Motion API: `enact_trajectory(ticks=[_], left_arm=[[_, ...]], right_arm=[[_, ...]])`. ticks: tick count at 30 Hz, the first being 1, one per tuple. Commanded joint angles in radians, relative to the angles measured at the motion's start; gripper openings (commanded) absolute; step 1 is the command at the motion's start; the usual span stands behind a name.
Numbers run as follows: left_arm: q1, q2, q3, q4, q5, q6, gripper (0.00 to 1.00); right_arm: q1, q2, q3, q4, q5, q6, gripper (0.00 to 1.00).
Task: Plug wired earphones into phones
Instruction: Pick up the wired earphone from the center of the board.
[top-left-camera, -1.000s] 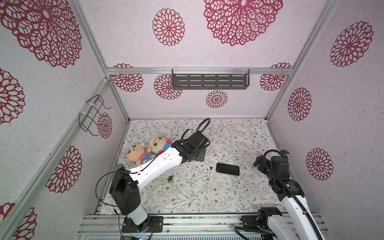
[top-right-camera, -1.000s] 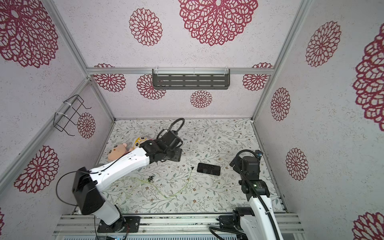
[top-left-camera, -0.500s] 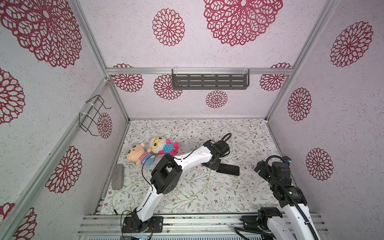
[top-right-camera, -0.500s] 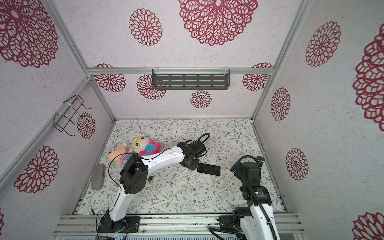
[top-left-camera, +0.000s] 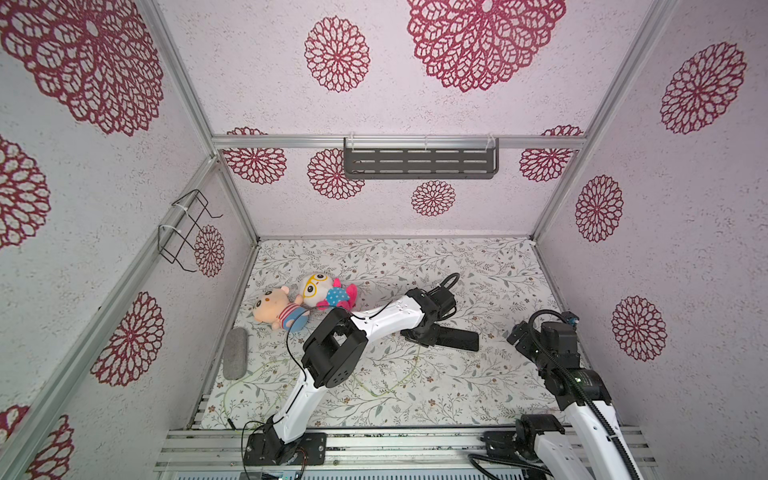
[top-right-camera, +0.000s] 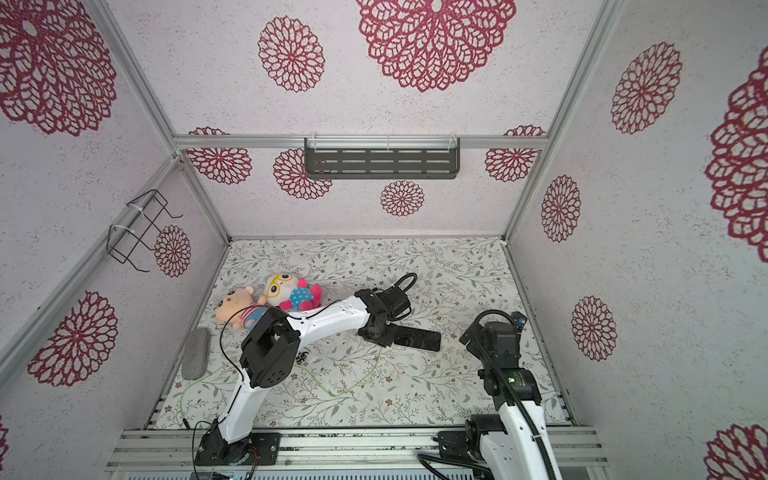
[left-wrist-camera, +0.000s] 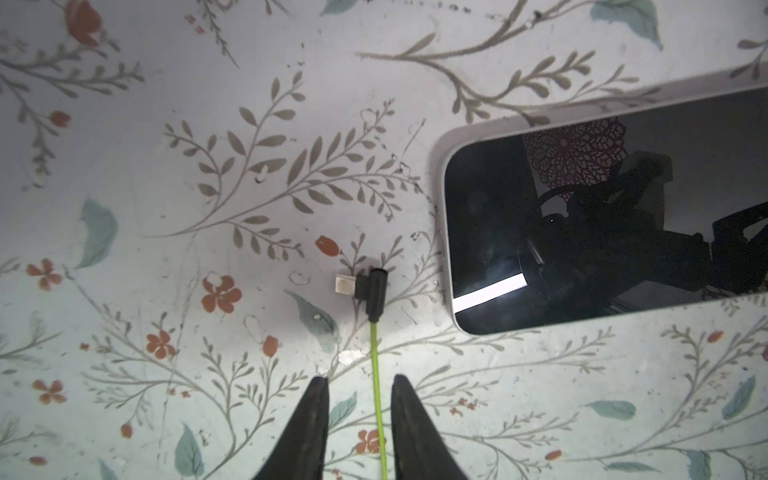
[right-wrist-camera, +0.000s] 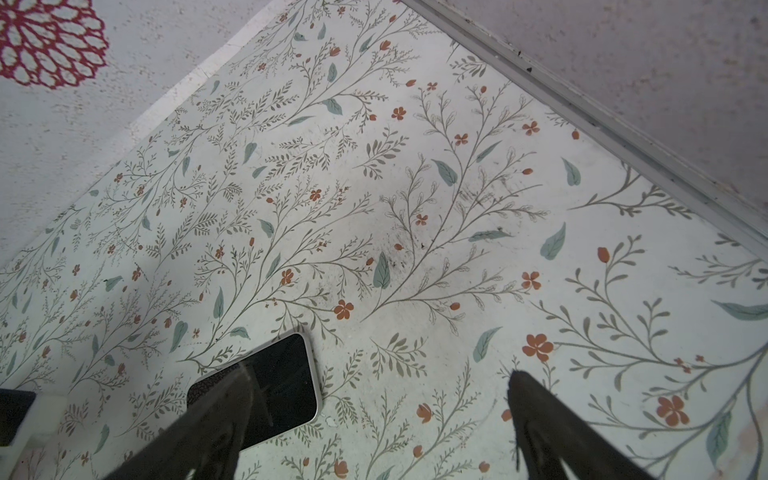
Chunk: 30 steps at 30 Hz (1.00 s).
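- I see the plug loose on the tabletop beside the phone, not inserted.
- Left tool straddles the cable, unclamped; right tool gapes wide.

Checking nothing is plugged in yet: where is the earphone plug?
In the left wrist view, the plug lies on the mat beside the short end of the phone, apart from it, just ahead of the left gripper straddling its cable.

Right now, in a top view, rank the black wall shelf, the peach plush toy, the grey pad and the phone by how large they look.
1. black wall shelf, clearly largest
2. peach plush toy
3. grey pad and phone: about alike. One end of the phone is covered, so I leave these two unranked.
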Motion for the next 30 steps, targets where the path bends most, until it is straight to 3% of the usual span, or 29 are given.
enact_trajectory(ticks=[1,22,30], left_arm=[[-0.008,0.014,-0.002,0.004,0.011,-0.026,0.3],[-0.022,0.109,0.053,-0.022,0.014,-0.046,0.18],[-0.021,0.117,0.029,-0.018,0.01,-0.045,0.07]], right_arm=[[-0.004,0.001,-0.004,0.004,-0.003,0.018,0.98],[-0.004,-0.002,-0.007,-0.002,-0.016,0.022,0.98],[-0.004,-0.002,-0.008,-0.002,-0.019,0.026,0.98]])
